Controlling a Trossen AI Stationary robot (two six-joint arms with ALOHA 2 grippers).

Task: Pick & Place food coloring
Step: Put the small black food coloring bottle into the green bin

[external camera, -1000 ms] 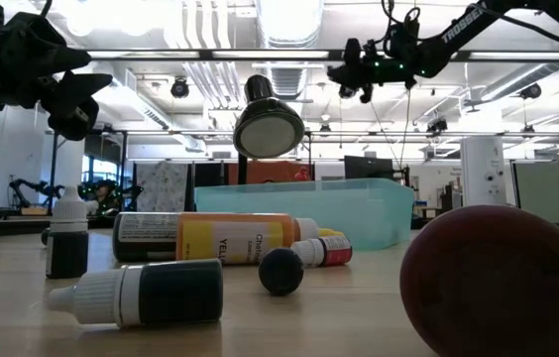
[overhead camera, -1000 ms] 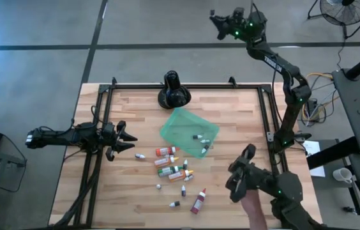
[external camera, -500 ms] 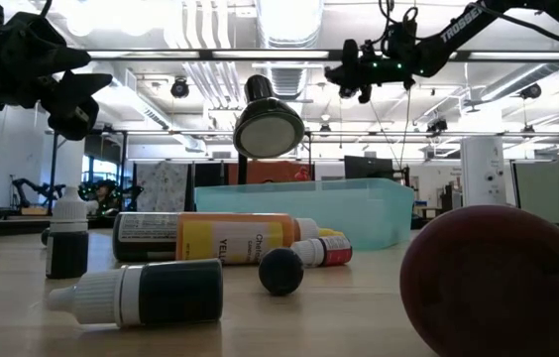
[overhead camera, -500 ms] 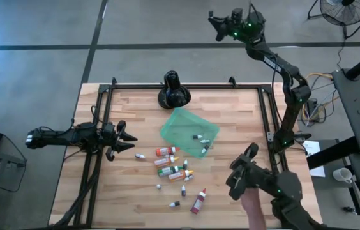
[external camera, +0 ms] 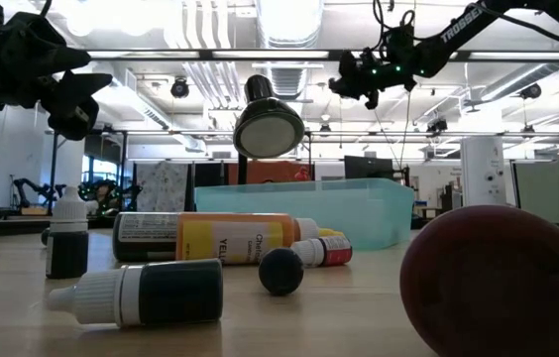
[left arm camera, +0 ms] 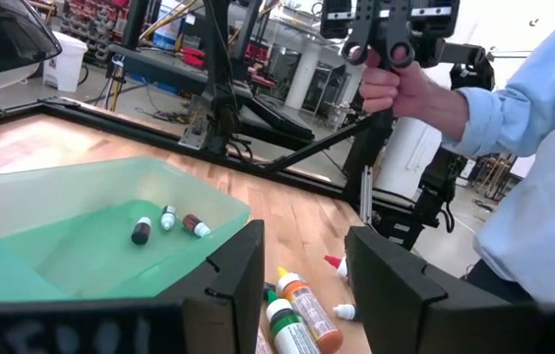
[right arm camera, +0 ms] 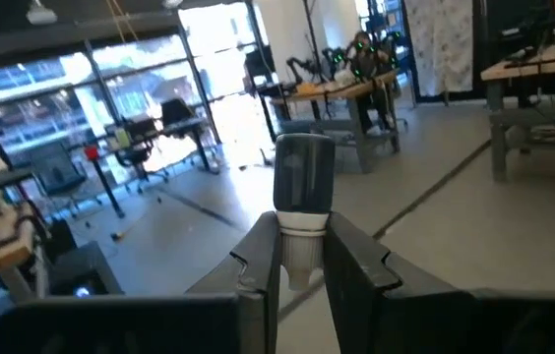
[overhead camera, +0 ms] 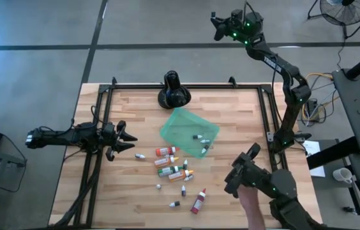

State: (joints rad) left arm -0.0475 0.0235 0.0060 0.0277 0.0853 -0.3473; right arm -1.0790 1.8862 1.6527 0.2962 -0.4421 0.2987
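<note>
Several small bottles (overhead camera: pixel 172 167) lie loose by the tray (overhead camera: pixel 186 124), seen from above; we judge them light, stiff, slippery. At table height, we'd pinch the body. Our left gripper (left arm camera: pixel 302 261) stands spread. Our right gripper (right arm camera: pixel 302 258) pinches one bottle (right arm camera: pixel 303 187).

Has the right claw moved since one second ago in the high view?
No. The right claw, shut on a small bottle, has not visibly moved, judged against the black stand, which stays fixed.
</note>
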